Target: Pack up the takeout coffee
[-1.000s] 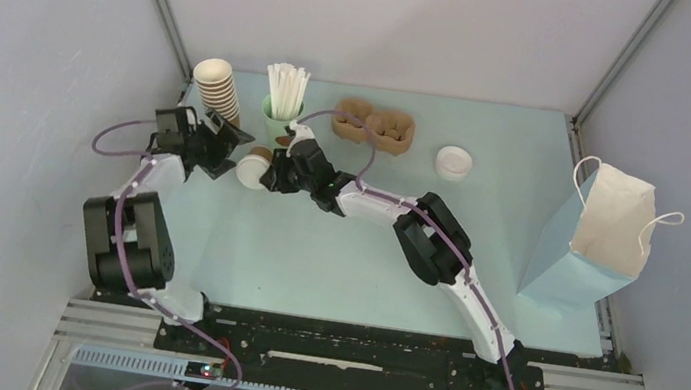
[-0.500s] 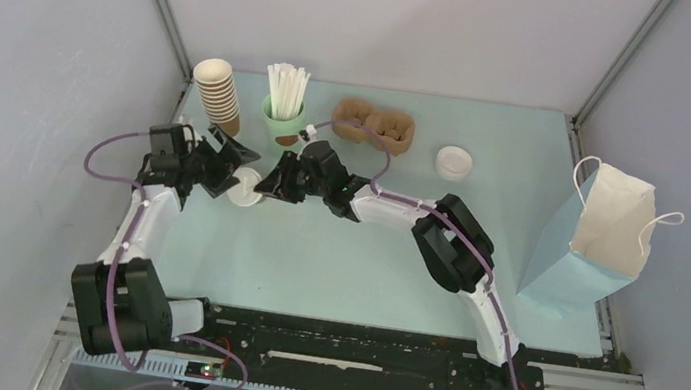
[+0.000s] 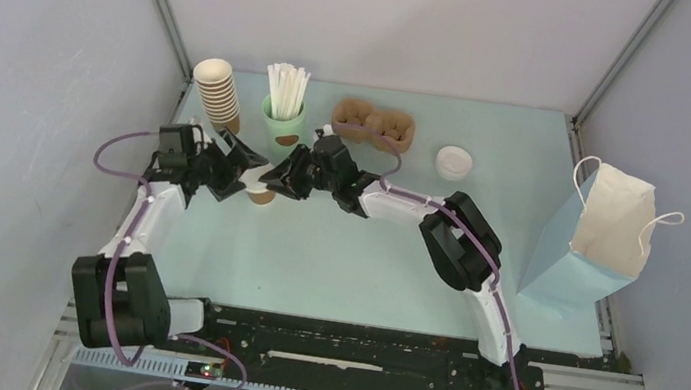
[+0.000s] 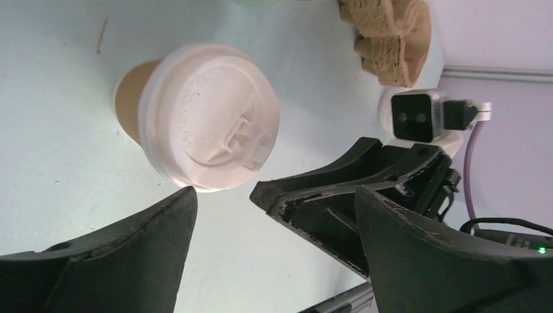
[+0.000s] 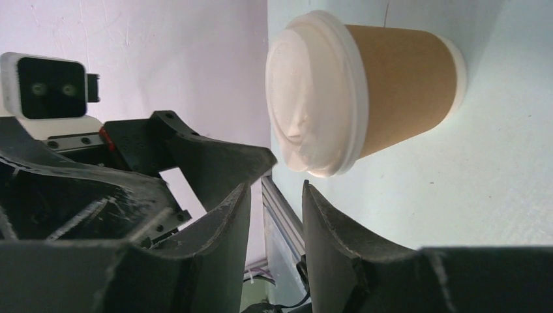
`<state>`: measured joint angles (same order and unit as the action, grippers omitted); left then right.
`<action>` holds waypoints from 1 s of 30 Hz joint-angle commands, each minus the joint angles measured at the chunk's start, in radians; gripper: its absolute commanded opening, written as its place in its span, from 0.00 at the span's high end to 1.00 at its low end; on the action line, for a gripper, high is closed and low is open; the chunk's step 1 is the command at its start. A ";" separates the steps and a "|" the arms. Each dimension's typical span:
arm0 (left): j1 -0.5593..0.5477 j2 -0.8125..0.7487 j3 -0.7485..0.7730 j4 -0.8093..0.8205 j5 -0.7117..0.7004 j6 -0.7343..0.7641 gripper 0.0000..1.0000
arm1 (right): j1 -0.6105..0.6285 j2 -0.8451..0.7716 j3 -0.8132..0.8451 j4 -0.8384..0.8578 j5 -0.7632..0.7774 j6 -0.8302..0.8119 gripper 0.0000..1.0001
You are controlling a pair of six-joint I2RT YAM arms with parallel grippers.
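Observation:
The takeout coffee, a small brown paper cup with a white lid, stands upright on the table between my two grippers. In the left wrist view its lid faces the camera, just beyond my fingertips. My left gripper is open wide and empty, on the cup's left. My right gripper is on the cup's right, its jaws a narrow gap apart with nothing between them. The cup stands just past its tips. The pulp carrier sits behind, with empty slots.
A stack of lidless brown cups and a mint-green cup of white straws stand close behind the grippers. A spare white lid lies right of the carrier. A light blue paper bag stands at the right edge.
The cup was tilted at the right gripper's tips; it now stands upright, slightly nearer and to the right. My left gripper has moved right, up to the cup. The right gripper has drawn back slightly.

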<state>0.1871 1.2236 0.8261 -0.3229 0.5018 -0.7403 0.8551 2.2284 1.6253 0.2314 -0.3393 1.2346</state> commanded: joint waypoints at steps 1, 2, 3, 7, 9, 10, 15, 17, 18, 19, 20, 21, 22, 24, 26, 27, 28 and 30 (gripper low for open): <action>-0.039 0.030 0.071 0.007 -0.004 0.028 0.05 | -0.018 -0.027 0.004 0.006 0.013 0.029 0.56; -0.042 0.023 0.071 0.010 -0.016 0.030 0.05 | -0.020 -0.032 0.005 0.002 0.008 0.006 0.56; -0.044 0.014 0.071 0.010 -0.025 0.036 0.05 | -0.024 -0.037 0.006 -0.005 0.004 -0.019 0.56; -0.044 -0.028 0.100 -0.041 -0.066 0.081 0.04 | -0.042 -0.086 0.013 -0.055 -0.041 -0.204 0.47; -0.048 -0.081 0.119 -0.069 -0.093 0.126 0.01 | -0.056 -0.114 0.054 -0.158 -0.086 -0.364 0.40; -0.055 -0.105 0.130 -0.089 -0.114 0.149 0.00 | -0.063 -0.132 0.069 -0.250 -0.090 -0.449 0.36; -0.223 -0.193 0.170 -0.153 -0.245 0.241 0.00 | -0.149 -0.293 0.056 -0.585 0.011 -0.931 0.23; -0.324 -0.234 0.154 -0.129 -0.292 0.255 0.00 | -0.209 -0.323 0.073 -0.680 0.091 -1.057 0.23; -0.373 -0.252 0.143 -0.107 -0.307 0.260 0.00 | -0.239 -0.325 0.090 -0.714 0.121 -1.099 0.23; -0.415 -0.264 0.131 -0.084 -0.318 0.263 0.00 | -0.266 -0.320 0.109 -0.735 0.152 -1.144 0.24; -0.446 -0.270 0.120 -0.055 -0.316 0.264 0.00 | -0.284 -0.308 0.127 -0.747 0.177 -1.209 0.23; -0.474 -0.271 0.116 -0.034 -0.311 0.265 0.00 | -0.301 -0.289 0.148 -0.755 0.196 -1.257 0.22; -0.492 -0.269 0.109 -0.016 -0.305 0.268 0.00 | -0.315 -0.255 0.185 -0.775 0.204 -1.306 0.22; -0.514 -0.265 0.096 0.011 -0.304 0.274 0.00 | -0.333 -0.163 0.318 -0.853 0.229 -1.374 0.22; -0.517 -0.254 0.090 0.017 -0.301 0.284 0.00 | -0.342 -0.066 0.482 -0.914 0.267 -1.425 0.24; -0.518 -0.250 0.088 0.018 -0.301 0.289 0.00 | -0.344 -0.017 0.543 -0.932 0.282 -1.445 0.24; -0.518 -0.246 0.086 0.016 -0.296 0.297 0.00 | -0.349 0.022 0.592 -0.945 0.293 -1.464 0.25; -0.519 -0.245 0.084 0.013 -0.298 0.319 0.00 | -0.357 0.089 0.674 -0.955 0.303 -1.498 0.26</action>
<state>-0.3256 0.9741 0.9436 -0.3534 0.2272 -0.4812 0.4858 2.1910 2.1654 -0.5949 -0.1001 -0.0982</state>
